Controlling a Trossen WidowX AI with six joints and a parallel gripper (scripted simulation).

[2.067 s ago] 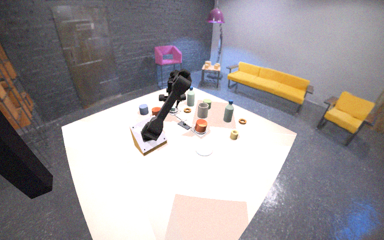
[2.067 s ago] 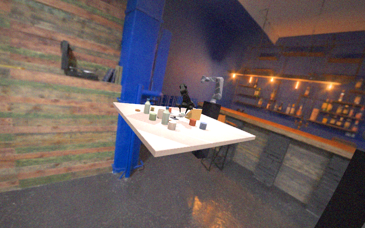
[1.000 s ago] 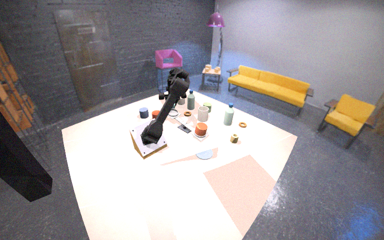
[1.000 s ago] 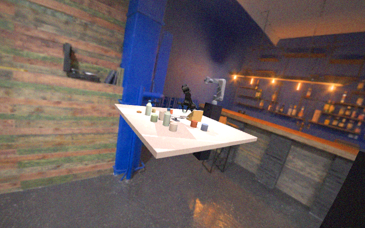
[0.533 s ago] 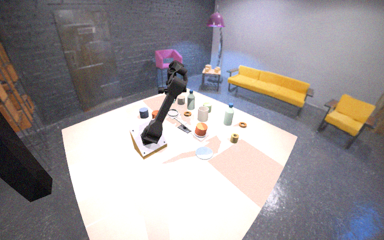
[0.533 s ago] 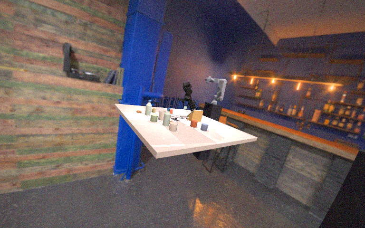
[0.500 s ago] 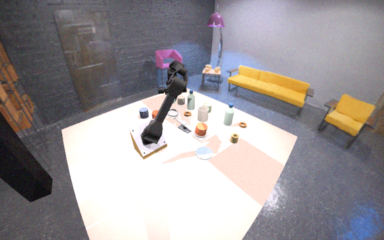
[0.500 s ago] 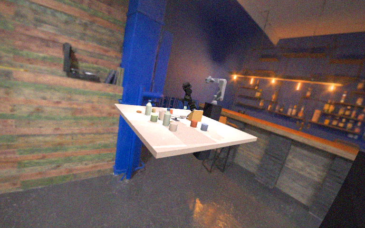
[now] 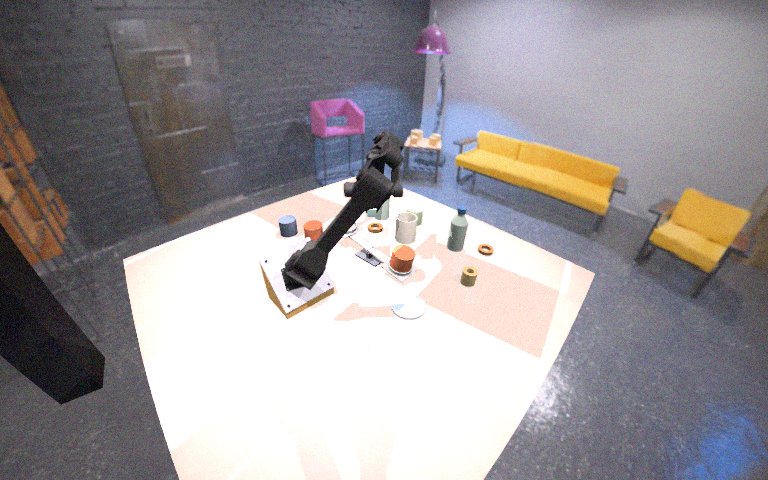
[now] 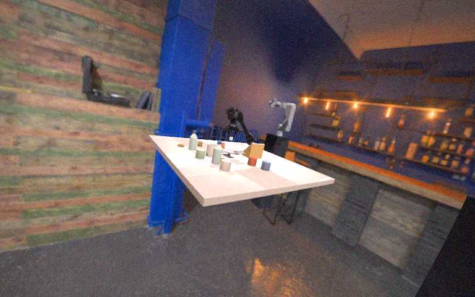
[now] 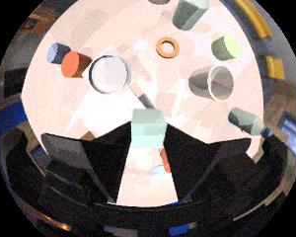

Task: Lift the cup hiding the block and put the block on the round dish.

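Note:
My gripper [image 11: 147,124] [image 10: 231,135] is shut on a pale green block [image 11: 148,136] [image 10: 231,138], held in the air above the balance. In the top view the arm hides the fingertips. The balance [image 9: 368,257] has an uncovered pan at its far end, a round rimmed pan [image 11: 110,74] in the wrist view. One red-orange cup [image 9: 402,259] [image 10: 222,145] stands on the near end. The other red-orange cup [image 9: 312,230] [image 10: 252,161] [image 11: 75,64] stands on the table behind the arm's base. The round dish [image 9: 409,308] lies in front of the balance, with no cup above it.
A blue cup [image 9: 287,226] [image 11: 57,53] stands by the off-balance red cup. A pale mug [image 9: 405,228], a green cup [image 11: 227,47], a bottle [image 9: 457,233] and another bottle [image 10: 216,154] stand behind the balance. A small brass cylinder [image 9: 468,277] stands to the right.

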